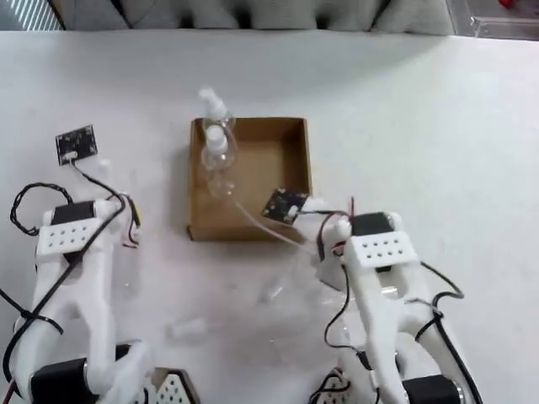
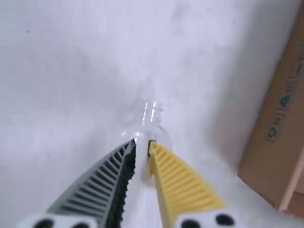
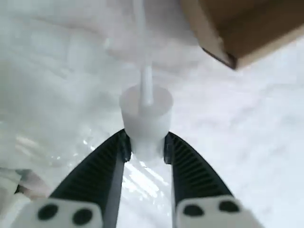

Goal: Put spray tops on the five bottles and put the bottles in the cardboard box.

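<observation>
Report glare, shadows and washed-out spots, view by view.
High view: flat light; the capped bottles show mainly against the cardboard box. Left wrist view: glints streak a clear bottle at the left tool; the box casts a soft shadow. Right wrist view: glare on clear plastic under the right tool, shut on a spray top.

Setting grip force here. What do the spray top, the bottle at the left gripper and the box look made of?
The spray top: likely matte white plastic, slightly translucent. The clear bottle: probably glossy transparent plastic, table showing through, bright glints. The cardboard box: brown cardboard, dull, raw-edged walls.
</observation>
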{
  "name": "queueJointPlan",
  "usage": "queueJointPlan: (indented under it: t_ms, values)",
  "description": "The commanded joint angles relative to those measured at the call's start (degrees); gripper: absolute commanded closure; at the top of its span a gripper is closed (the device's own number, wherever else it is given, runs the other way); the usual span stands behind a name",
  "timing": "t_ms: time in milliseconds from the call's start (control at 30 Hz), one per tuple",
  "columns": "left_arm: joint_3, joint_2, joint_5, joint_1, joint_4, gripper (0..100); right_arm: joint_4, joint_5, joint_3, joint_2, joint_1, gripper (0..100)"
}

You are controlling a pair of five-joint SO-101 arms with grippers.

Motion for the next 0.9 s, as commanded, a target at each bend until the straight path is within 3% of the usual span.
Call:
queueJointPlan:
  t_ms: [0,567,867]
  values:
    - [2.2,1.2,-0.6,-0.7,-0.4,94,6.5,5.2,-7.0,-1.9,6.2,97.9]
    - [2.2,1.2,-0.6,-0.7,-0.4,94,5.7,37.0,-11.3,-1.2,49.0,97.9]
    - [2.2,1.2,-0.6,-0.7,-0.4,95,-10.5,40.2,-0.3,-1.1,56.3,97.4]
